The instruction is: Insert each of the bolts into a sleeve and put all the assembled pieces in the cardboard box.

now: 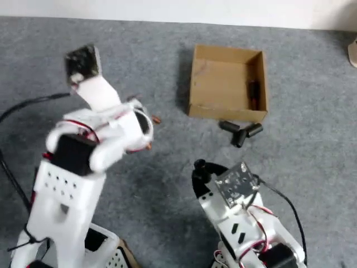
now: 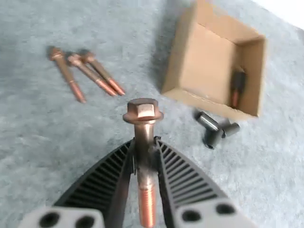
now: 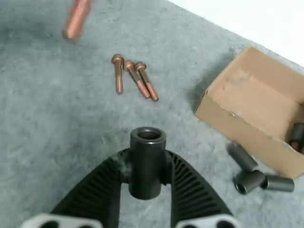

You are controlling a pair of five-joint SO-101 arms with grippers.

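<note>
Gripping a copper-coloured bolt point(image 2: 143, 114) by its smooth shank, the left hand point(image 2: 145, 145) is clenching its ribbed black jaws on the metal. The flanged hexagonal head is standing clear beyond the fingertips and the threaded end is pointing back toward the wrist. The right hand point(image 3: 147, 162) is grasping a sleeve point(image 3: 148, 142), a short matte black cylinder held upright between the same kind of ribbed jaws, with its round bore facing up.

The cardboard box point(image 1: 223, 110) is sitting open-topped at about 1 o'clock on the desk point(image 1: 312, 184), which is wearing a rough grey, felt-like cover. Its brown walls are plain and square-cornered. Inside, one assembled piece point(image 1: 254, 95), a dark sleeve with copper showing at its end, is lying along the 3 o'clock wall.

Three loose sleeves point(image 1: 240, 132) are lying in a small cluster on the desk just outside the box, at about 5 o'clock from it, two of them touching. Three loose bolts point(image 2: 83, 73) are lying side by side, heads together and shanks fanning slightly, well apart from the box.

In the high view the left arm is standing at about 8 o'clock and the right arm at about 5 o'clock. The loose sleeves are lying between the right arm and the box.
</note>
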